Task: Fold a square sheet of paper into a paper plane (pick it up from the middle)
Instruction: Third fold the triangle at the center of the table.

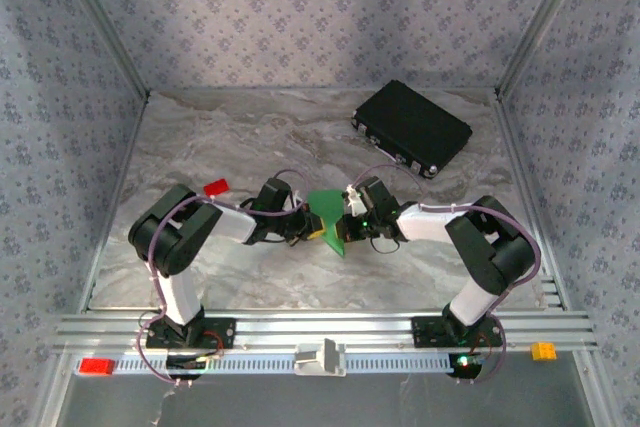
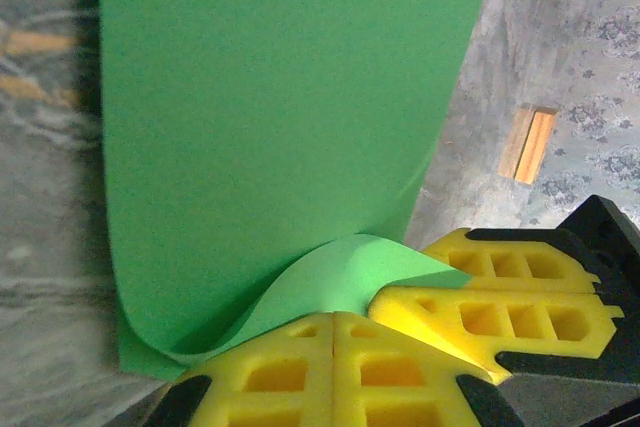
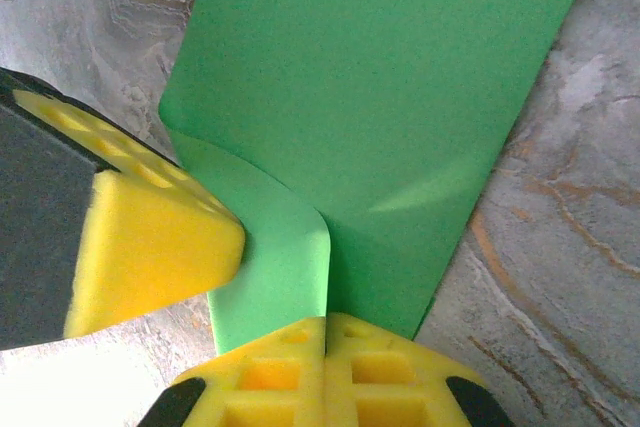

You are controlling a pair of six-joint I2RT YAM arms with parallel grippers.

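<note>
The square sheet of paper (image 1: 328, 215) is bright green and held off the marble table between both arms at mid-table. My left gripper (image 1: 313, 229) is shut on its left side. In the left wrist view the yellow fingers (image 2: 280, 372) pinch a curled flap of the sheet (image 2: 270, 117) at my left gripper (image 2: 333, 315). My right gripper (image 1: 349, 223) is shut on the other side. In the right wrist view my right gripper (image 3: 327, 320) clamps the sheet (image 3: 390, 87) where a flap bends over. The two grippers sit nearly touching. No dart shape shows, so the paper plane is not to be seen.
A black case (image 1: 412, 129) lies at the back right. A small red block (image 1: 215, 187) rests left of the left wrist. A tan wooden block (image 2: 527, 144) lies on the table (image 1: 240, 137). The metal rail (image 1: 320, 329) runs along the near edge.
</note>
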